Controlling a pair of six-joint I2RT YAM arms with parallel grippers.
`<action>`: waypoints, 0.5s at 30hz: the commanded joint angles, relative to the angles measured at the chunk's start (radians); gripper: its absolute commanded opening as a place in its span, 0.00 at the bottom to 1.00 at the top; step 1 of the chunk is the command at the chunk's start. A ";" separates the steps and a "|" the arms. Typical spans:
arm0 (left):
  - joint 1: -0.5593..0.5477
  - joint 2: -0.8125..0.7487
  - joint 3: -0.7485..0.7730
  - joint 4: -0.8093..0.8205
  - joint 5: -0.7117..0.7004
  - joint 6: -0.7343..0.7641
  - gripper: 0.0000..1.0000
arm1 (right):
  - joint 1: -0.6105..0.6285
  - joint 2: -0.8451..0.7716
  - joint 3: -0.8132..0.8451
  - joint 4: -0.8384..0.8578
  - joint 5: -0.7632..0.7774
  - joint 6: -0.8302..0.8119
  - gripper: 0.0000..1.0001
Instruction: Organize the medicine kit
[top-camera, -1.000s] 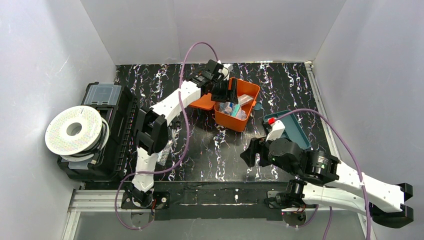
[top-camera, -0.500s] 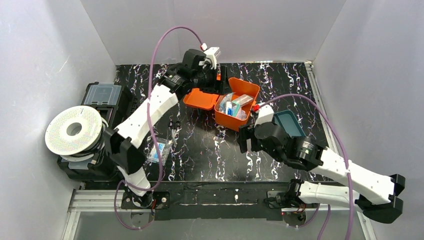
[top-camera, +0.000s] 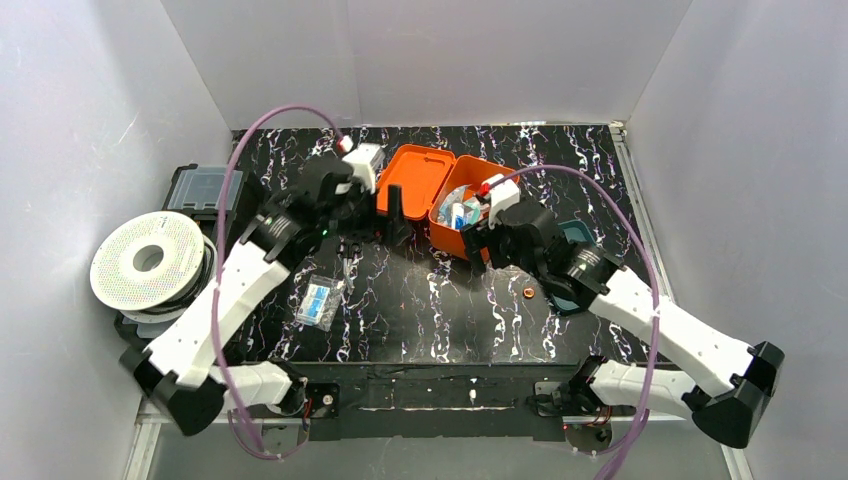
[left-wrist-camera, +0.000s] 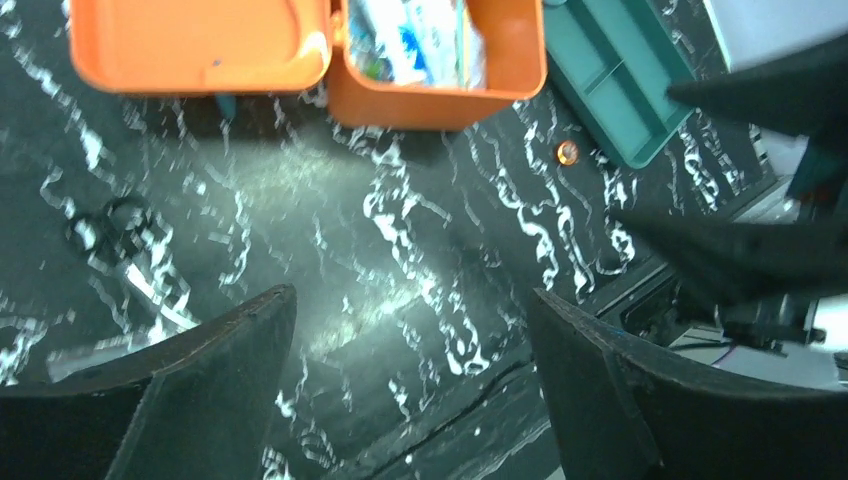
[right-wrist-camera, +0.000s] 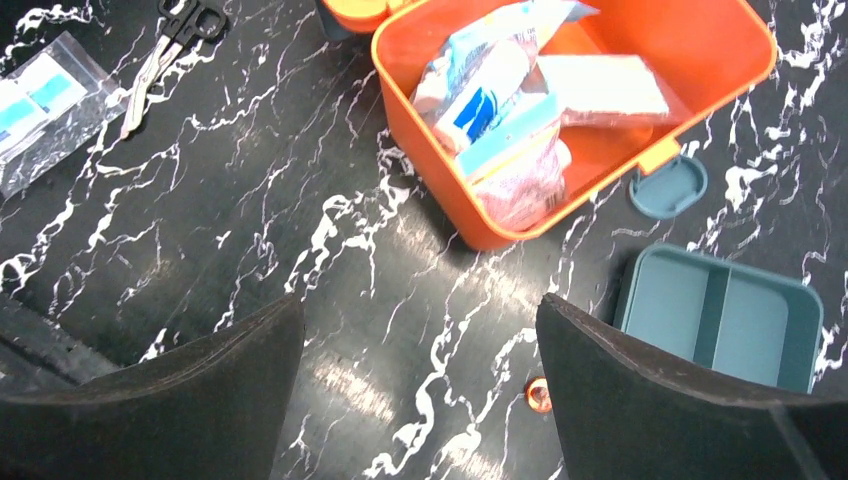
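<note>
1. The left gripper (left-wrist-camera: 410, 300) stands wide open and holds nothing; only bare table (top-camera: 440, 320) shows between its fingers.
2. The right gripper (right-wrist-camera: 418, 305) is spread just as wide and is also empty.
3. The kit (top-camera: 415, 180) lies open ahead of both grippers. Its lid (left-wrist-camera: 195, 45) lies flat beside its base (right-wrist-camera: 600, 90), so the long axis runs from side to side across the left wrist view.
4. The right gripper is the nearer to the base. It hangs just off the base's near corner, with the base up and to the right of its fingers. The left gripper sits off the lid's near-left corner, and in its own view the kit lies at the far edge, well ahead.
5. The base is loosely piled with sachets (right-wrist-camera: 500, 100).
6. To the right of the kit and nearer lies a teal tray (right-wrist-camera: 720, 315). A teal cap (right-wrist-camera: 668, 187) sits just beside the base's right wall, and a copper disc (right-wrist-camera: 538, 395) lies near the tray.
7. To the left of the kit and nearer lie scissors (right-wrist-camera: 175, 40), with a clear bag (right-wrist-camera: 40, 100) farther out. Both are on the lid's side, so the left arm looks better placed for them.
8. The left arm stretches diagonally from its mount towards the lid, wrist pitched down. The right arm has its elbow bent low on the right, and its forearm passes over the tray towards the base.
</note>
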 joint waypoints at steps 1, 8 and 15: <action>-0.001 -0.185 -0.127 -0.054 -0.052 0.010 0.87 | -0.072 0.055 0.021 0.159 -0.164 -0.146 0.91; 0.000 -0.490 -0.333 -0.091 -0.029 0.000 0.98 | -0.173 0.211 0.113 0.115 -0.319 -0.205 0.92; -0.001 -0.678 -0.466 -0.085 0.055 -0.041 0.98 | -0.241 0.354 0.216 0.077 -0.453 -0.246 0.90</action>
